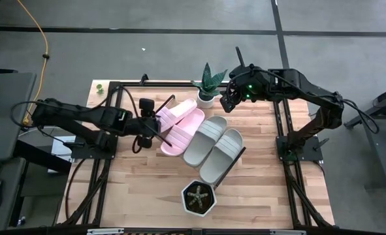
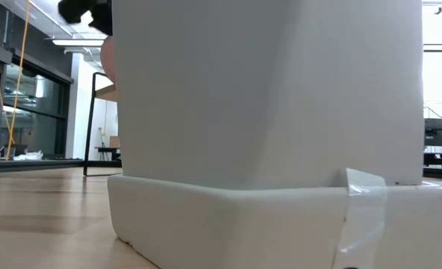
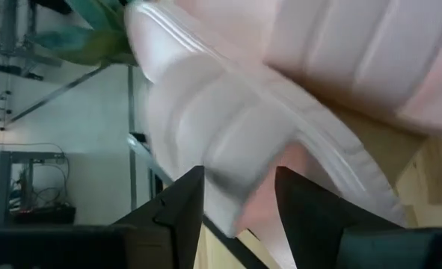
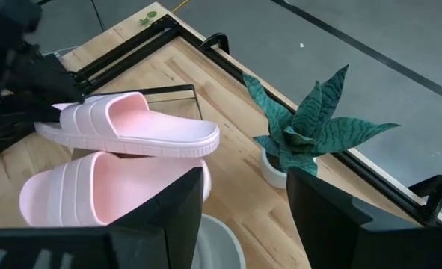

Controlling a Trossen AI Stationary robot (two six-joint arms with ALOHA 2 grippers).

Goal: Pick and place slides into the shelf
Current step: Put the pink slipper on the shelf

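One pale pink slide (image 1: 177, 115) is being gripped at its strap end by the left hand (image 3: 239, 196), fingers clamped on it just beside the other three slides on the shelf (image 1: 241, 151), while the right hand (image 1: 228, 99), fingers apart, is being held by the potted plant (image 1: 209, 83); next, setting it down is called for.

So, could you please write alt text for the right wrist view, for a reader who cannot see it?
Two pale pink slides lie on a light wooden board; the left gripper holds the upper pink slide by its strap end, above the lower pink slide. A small green plant in a white pot stands beside them, and the right gripper's open dark fingers frame the foreground.
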